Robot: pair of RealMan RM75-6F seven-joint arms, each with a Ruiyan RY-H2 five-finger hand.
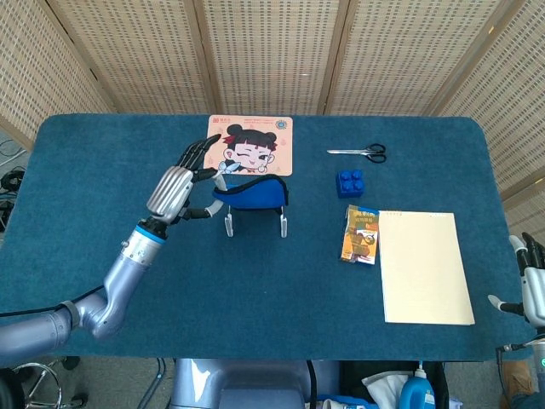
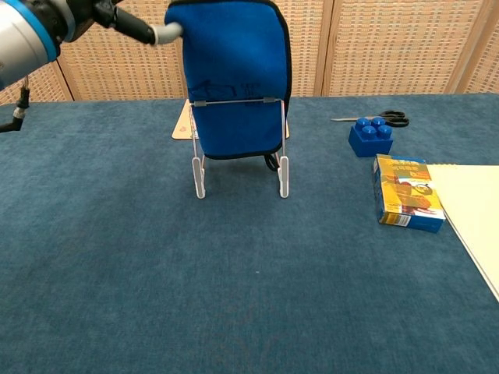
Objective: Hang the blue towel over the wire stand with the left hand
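Note:
The blue towel [image 1: 252,192] stands upright in the wire stand [image 1: 283,223] at mid-table. In the chest view the blue towel [image 2: 234,62] rises above and goes down behind the wire stand's front bar [image 2: 238,100]. My left hand [image 1: 174,186] hovers just left of the stand with its fingers spread; one fingertip [image 2: 166,33] touches the towel's upper left corner, and the thumb sits apart below it. My right hand [image 1: 530,285] hovers by the table's near right corner, fingers apart, holding nothing.
A cartoon picture mat [image 1: 253,141] lies behind the stand. To the right are scissors [image 1: 362,152], a blue block [image 1: 350,182], a small printed box [image 1: 360,234] and a yellow pad [image 1: 424,267]. My left forearm crosses the table's left front.

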